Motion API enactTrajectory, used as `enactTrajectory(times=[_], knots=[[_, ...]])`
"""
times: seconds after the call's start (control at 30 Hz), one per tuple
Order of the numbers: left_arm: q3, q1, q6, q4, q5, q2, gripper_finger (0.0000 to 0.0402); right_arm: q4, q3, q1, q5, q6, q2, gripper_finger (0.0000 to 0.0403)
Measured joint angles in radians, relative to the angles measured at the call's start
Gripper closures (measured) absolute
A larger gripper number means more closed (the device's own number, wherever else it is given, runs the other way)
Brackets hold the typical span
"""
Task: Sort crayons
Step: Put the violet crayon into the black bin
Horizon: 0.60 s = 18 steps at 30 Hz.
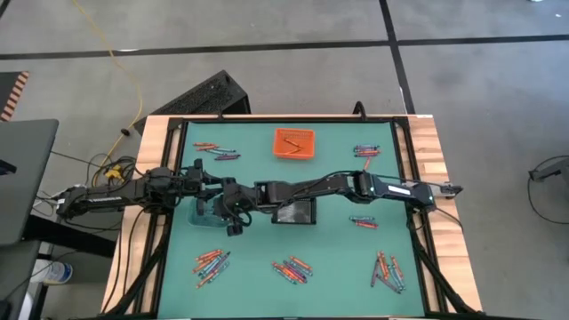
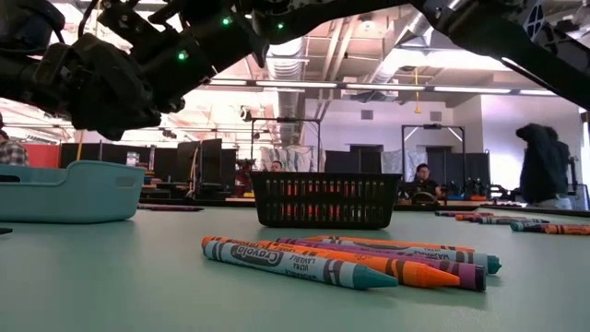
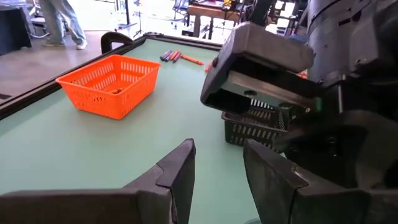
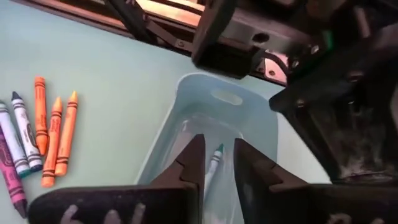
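Far left of the overhead frame, the left arm reaches in from the table edge, and the left gripper (image 1: pixel 206 180) sits left of centre with its fingers (image 3: pixel 177 171) spread apart, nothing between them. Just below it is the clear bin (image 1: pixel 206 212), and right over that bin hangs the right gripper (image 1: pixel 233 216), its arm stretching in from the right side across the middle of the table. Its jaws stand slightly parted, and a teal crayon (image 4: pixel 214 160) shows in the gap, lying loose over the bin's floor; whether the fingers touch it I cannot tell. Centre frame, the black bin (image 1: pixel 295 212) sits just beside the arm, and above it, upper middle, the orange bin (image 1: pixel 294 144). The crayons lie in piles: upper left (image 1: pixel 219 150), lower left (image 1: pixel 210 263), lower middle (image 1: pixel 293 268), lower right (image 1: pixel 388 272), mid right (image 1: pixel 363 221) and upper right (image 1: pixel 365 150) of the green mat (image 1: pixel 338 253).
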Motion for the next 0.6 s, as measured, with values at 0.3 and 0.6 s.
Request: enactTrajectory(times=[0.3,0.6], knots=[[0.000,0.000,0.000,0.000,0.000,0.000,0.0276,-0.315,0.001,-0.015,-0.001,-0.134,-0.155,0.0317],[0.000,0.000,0.000,0.000,0.000,0.000,0.0276,-0.444,0.002,-0.230,-0.282,-0.086,-0.269,0.0317]])
